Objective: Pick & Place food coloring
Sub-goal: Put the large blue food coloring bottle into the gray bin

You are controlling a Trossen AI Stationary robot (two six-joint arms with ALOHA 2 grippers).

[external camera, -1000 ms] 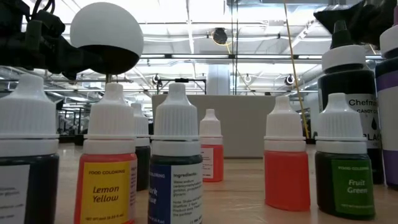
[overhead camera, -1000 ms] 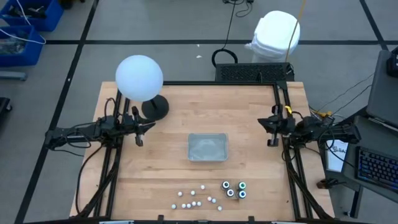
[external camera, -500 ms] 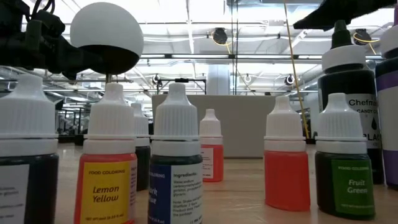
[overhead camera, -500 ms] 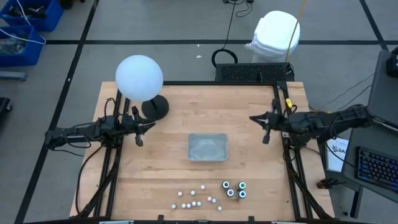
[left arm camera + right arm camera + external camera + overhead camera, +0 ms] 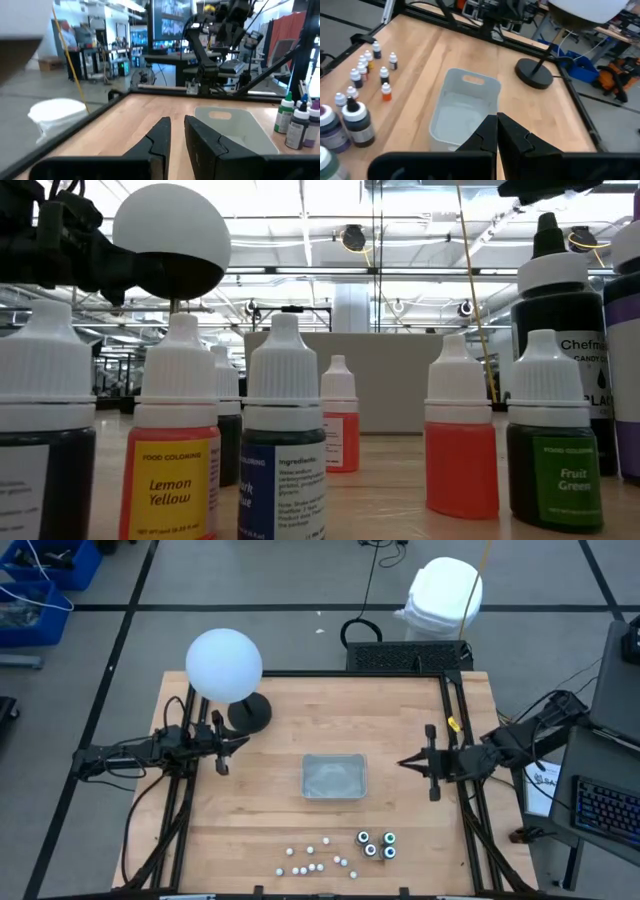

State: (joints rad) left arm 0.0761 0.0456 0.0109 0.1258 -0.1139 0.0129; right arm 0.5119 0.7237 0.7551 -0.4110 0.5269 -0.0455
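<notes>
change: right gripper [image 5: 408,762] has swung from the table's right edge inward toward the clear tray [image 5: 335,777], fingers shut, empty | left gripper [image 5: 222,754] waits, narrowly parted, empty | food coloring bottles [image 5: 340,852] untouched at the front edge | meaning: approach starting, nothing picked yet

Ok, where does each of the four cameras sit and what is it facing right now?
High: overhead, straight down on the table, both arms, tray.
Low: table height, among the food coloring bottles, facing the room; the arms' dark parts at its top corners.
Left wrist: behind the left gripper, facing the tray.
Right wrist: behind the shut right gripper, right of the tray, facing it.
Shared: the tray in the high and both wrist views.
</notes>
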